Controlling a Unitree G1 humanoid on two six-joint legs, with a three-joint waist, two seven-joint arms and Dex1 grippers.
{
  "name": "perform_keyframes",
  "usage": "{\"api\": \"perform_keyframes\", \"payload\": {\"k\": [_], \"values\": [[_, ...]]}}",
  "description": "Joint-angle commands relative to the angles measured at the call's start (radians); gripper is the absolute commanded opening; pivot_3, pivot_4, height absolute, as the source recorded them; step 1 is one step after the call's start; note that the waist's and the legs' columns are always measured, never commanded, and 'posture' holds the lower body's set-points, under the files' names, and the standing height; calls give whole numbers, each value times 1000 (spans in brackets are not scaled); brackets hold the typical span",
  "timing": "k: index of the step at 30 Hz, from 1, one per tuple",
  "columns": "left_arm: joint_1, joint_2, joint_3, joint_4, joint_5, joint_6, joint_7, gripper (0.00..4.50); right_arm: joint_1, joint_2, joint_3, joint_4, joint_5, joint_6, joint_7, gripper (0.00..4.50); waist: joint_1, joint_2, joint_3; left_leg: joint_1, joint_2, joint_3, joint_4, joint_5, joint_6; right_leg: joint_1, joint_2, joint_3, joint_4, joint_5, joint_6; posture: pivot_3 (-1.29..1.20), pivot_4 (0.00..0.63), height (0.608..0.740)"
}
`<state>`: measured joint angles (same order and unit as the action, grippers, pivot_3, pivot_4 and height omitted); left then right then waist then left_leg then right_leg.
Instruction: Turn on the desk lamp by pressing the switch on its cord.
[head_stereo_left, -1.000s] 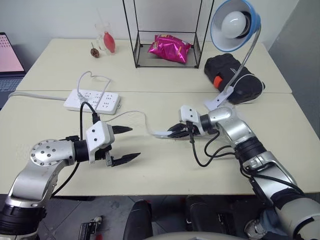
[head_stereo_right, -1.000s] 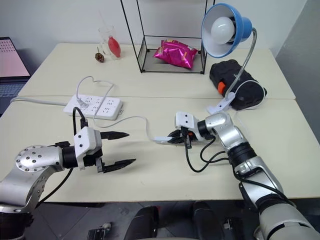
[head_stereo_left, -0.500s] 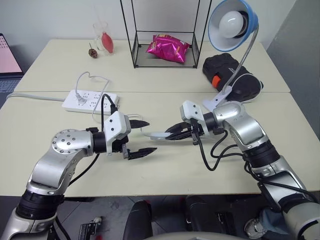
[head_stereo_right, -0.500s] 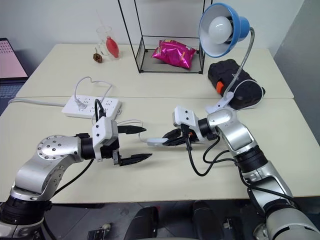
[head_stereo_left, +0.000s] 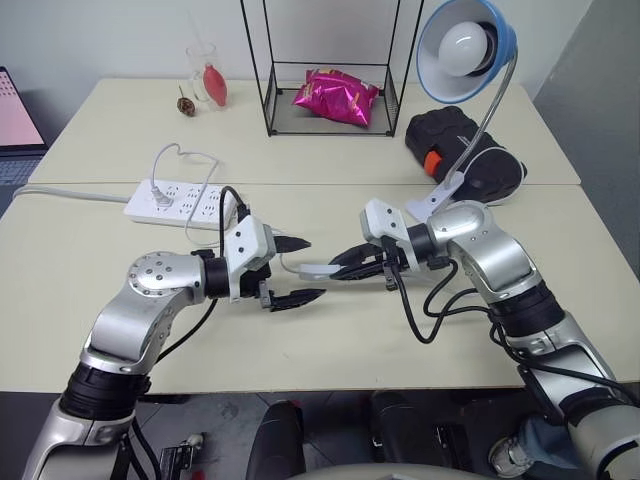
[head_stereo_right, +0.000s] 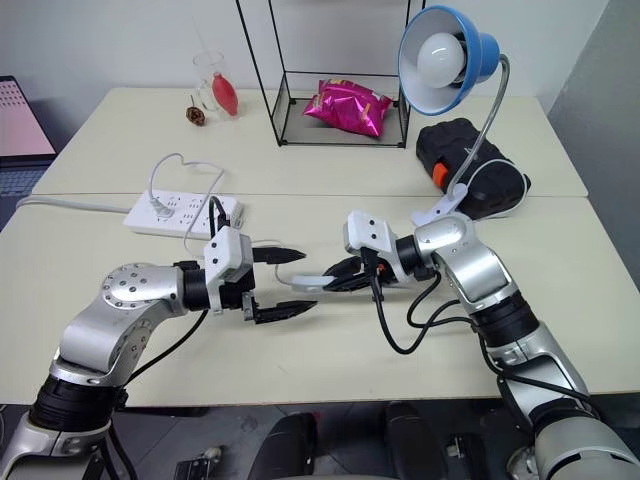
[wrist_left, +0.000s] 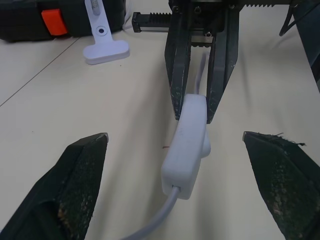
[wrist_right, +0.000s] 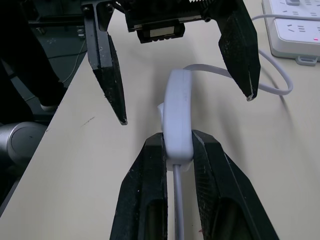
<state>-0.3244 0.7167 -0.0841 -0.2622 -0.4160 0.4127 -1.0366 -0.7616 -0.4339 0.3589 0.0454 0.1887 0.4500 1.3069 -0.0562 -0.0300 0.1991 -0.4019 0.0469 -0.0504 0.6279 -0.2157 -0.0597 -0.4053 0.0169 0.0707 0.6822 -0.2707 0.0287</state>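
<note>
The small white switch (head_stereo_left: 318, 269) is held just above the table, and my right gripper (head_stereo_left: 346, 268) is shut on one end of it. The thin white cord (wrist_right: 270, 76) leaves the other end and curves toward the power strip. My left gripper (head_stereo_left: 306, 270) is open. Its two fingers (wrist_left: 84, 165) straddle the switch's free end without touching it. The blue desk lamp (head_stereo_left: 466, 44), with a large white bulb that looks unlit, stands at the back right on a silver gooseneck. Its white clip base (head_stereo_left: 440, 197) rests on the table.
A white power strip (head_stereo_left: 180, 202) lies on the left part of the table. At the back stand a black wire frame (head_stereo_left: 268, 70) with a pink bag (head_stereo_left: 336, 95), a glass (head_stereo_left: 205, 72) and a black case (head_stereo_left: 462, 150). A laptop (head_stereo_left: 16, 110) sits at the far left edge.
My left gripper has moved right, up to the switch, and its fingers now flank the free end. My right gripper has lifted the switch a little off the table.
</note>
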Motion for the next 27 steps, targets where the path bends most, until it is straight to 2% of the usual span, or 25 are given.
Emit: {"api": "perform_keyframes", "payload": {"k": [1,7,12,17,27], "values": [[-16,-3,4,-7,1,-7,-4,3509,-1,-8,-11,-40,24,4,0,376,0,0,0,0,0,0,0,0,0,0,0,0,0,0,0,0,150,740],[-29,-8,-9,21,25,-32,-9,2010,-2,-9,-11,-45,26,6,2,376,0,0,0,0,0,0,0,0,0,0,0,0,0,0,0,0,150,740],[-37,-16,-21,41,52,-68,-12,970,-3,-13,-10,-51,33,12,0,376,0,0,0,0,0,0,0,0,0,0,0,0,0,0,0,0,150,740],[-42,-21,-19,63,66,-101,-20,761,-3,-17,-10,-55,35,14,2,376,0,0,0,0,0,0,0,0,0,0,0,0,0,0,0,0,150,740],[-35,-20,-16,80,66,-137,-51,665,-3,-13,-10,-63,41,9,7,376,0,0,0,0,0,0,0,0,0,0,0,0,0,0,0,0,150,740]]}}
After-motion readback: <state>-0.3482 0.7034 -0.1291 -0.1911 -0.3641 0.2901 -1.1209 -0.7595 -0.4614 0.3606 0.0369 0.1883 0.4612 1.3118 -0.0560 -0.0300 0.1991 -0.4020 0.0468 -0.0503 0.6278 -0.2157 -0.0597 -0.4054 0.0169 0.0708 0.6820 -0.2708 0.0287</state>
